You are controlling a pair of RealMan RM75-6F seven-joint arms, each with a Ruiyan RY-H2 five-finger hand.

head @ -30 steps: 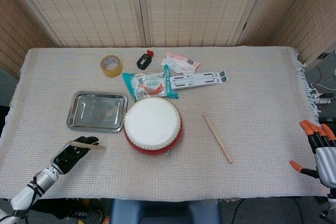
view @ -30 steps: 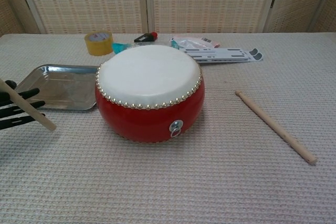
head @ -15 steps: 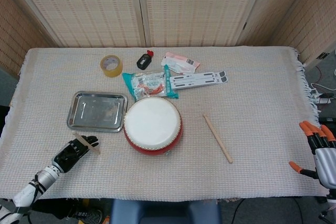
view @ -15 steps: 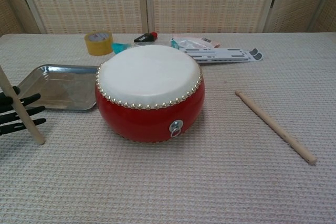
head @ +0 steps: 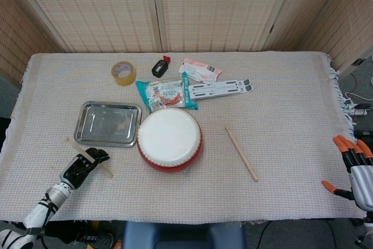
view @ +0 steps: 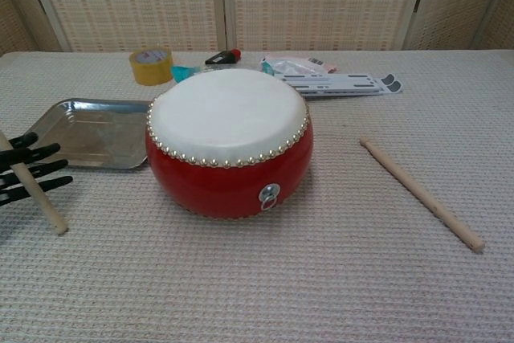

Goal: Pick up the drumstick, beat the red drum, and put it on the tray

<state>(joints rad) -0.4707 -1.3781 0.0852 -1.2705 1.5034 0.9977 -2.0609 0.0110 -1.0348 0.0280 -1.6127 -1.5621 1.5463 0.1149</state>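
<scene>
**Two wooden drumsticks, one in hand**

The black left hand (head: 81,166) grips a wooden drumstick (head: 89,157) near the steel tray's (head: 80,132) near edge, left of the round red drum (head: 170,139). The orange-tipped right hand (head: 354,167), fingers spread, hangs off the table's right edge. A second wooden drumstick (head: 242,153) lies right of the drum.

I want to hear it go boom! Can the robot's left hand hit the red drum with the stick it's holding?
Probably yes. The left hand holds a drumstick just left of the red drum, and only bare cloth lies between them.
</scene>
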